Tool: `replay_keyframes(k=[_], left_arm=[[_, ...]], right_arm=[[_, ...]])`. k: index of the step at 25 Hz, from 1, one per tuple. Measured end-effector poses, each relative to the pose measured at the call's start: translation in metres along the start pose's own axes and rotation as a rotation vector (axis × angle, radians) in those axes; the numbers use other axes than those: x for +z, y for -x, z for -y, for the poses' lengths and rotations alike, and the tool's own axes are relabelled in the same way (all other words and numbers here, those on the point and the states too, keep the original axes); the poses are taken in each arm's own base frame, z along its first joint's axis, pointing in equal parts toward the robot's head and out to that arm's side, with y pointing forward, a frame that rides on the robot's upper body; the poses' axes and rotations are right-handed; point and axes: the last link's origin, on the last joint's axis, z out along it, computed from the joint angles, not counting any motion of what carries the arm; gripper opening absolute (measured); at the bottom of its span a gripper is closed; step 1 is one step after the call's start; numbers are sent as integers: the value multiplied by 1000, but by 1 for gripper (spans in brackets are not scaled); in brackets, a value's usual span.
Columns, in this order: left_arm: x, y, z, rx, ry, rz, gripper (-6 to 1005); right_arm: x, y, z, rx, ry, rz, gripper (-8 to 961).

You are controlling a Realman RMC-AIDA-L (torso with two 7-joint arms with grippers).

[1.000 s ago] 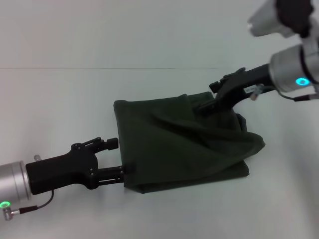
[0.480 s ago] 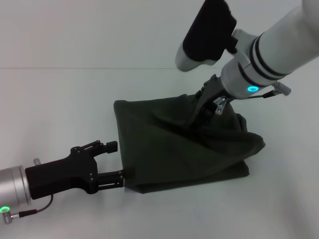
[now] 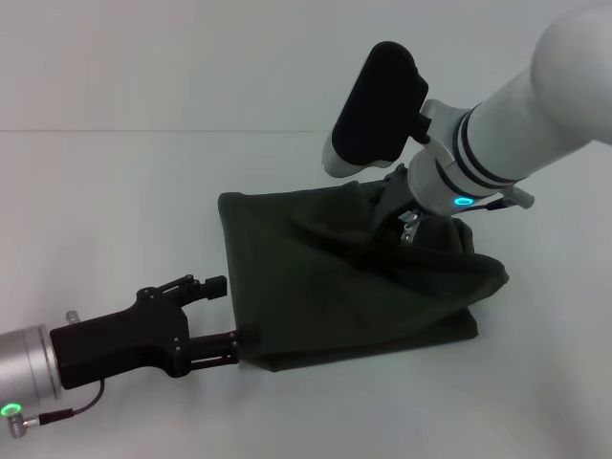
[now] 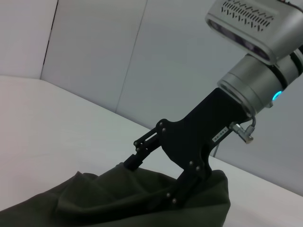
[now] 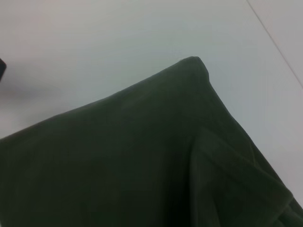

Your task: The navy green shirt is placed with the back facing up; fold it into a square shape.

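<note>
The navy green shirt (image 3: pixel 335 287) lies folded into a rough, rumpled square on the white table (image 3: pixel 115 191). It also shows in the left wrist view (image 4: pixel 109 203) and fills the right wrist view (image 5: pixel 142 156). My right gripper (image 3: pixel 390 212) points down onto the shirt's far edge, partly hidden under its own wrist. In the left wrist view my right gripper (image 4: pixel 151 182) has its fingers spread, tips resting in the fabric. My left gripper (image 3: pixel 226 311) is open at the shirt's near left corner, its lower finger (image 3: pixel 232 337) hovering over the edge.
A raised fold of fabric (image 3: pixel 478 273) bulges at the shirt's right side. Bare white table (image 3: pixel 535 382) surrounds the shirt, and a pale wall (image 3: pixel 191 57) stands behind it.
My right arm has swung in over the shirt and turned its wrist downward onto the far edge. My left gripper has stayed at the near left corner.
</note>
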Motion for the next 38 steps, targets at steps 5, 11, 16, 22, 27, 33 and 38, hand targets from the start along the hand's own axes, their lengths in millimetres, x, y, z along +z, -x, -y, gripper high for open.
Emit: replay_keyframes(k=[5, 11, 16, 22, 27, 33, 38], left_arm=[[0, 1, -1, -5, 3, 3, 909], [-1, 3, -2, -10, 3, 8, 908], [-1, 3, -2, -10, 4, 9, 908], [0, 4, -2, -10, 2, 10, 908], [0, 5, -2, -12, 1, 9, 908], [0, 4, -2, -11, 0, 10, 908], [0, 5, -2, -10, -3, 11, 908]], right_arm=[[4, 3, -2, -18, -18, 16, 830], [9, 4, -5, -22, -10, 18, 801], [11, 2, -7, -20, -2, 9, 776], [12, 2, -8, -9, 9, 17, 617], [12, 2, -8, -11, 9, 15, 425], [12, 3, -8, -8, 9, 18, 177], [12, 2, -6, 40, 7, 36, 46]])
